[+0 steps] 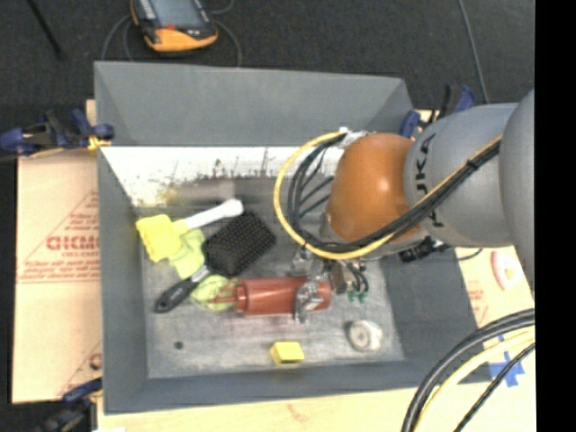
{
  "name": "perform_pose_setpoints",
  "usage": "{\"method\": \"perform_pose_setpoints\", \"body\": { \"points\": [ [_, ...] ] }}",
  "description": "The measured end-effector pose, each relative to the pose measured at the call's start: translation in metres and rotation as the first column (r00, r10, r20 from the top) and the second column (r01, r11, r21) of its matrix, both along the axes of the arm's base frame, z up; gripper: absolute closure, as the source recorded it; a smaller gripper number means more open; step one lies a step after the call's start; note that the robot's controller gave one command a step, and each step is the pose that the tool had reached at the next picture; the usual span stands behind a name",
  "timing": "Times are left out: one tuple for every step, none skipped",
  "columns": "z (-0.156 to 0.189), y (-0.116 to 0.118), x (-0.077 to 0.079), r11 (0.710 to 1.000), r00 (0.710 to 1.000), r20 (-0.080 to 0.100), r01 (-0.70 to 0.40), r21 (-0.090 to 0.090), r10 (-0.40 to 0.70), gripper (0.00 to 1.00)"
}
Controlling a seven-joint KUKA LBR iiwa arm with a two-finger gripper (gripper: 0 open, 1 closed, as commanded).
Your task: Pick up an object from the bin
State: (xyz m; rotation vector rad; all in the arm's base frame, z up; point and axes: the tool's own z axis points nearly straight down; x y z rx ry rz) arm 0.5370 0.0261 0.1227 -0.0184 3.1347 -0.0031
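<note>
My gripper (309,297) sits low in the bin's right middle, under the arm's orange cover, right at the right-hand end of a red cylinder (263,296) that lies flat on the floor. A green ball-like thing (211,292) touches the cylinder's left end. Just above the cylinder lies a black brush head (238,243) with a black handle pointing down and left. A small yellow block (288,353) lies in front of the cylinder, and a white ring (364,335) rests to the gripper's lower right.
A yellow sponge-like piece (158,237) and a pale green piece (191,254) lie at the left, with a black handle (173,296) below them. The arm and its cables cover the bin's right side.
</note>
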Motion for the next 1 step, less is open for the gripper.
{"method": "perform_pose_setpoints", "body": {
  "points": [
    [0.0047, -0.0003, 0.0001, 1.0, 1.0, -0.001, 0.0, 0.0, 0.0, 1.0]
  ]
}}
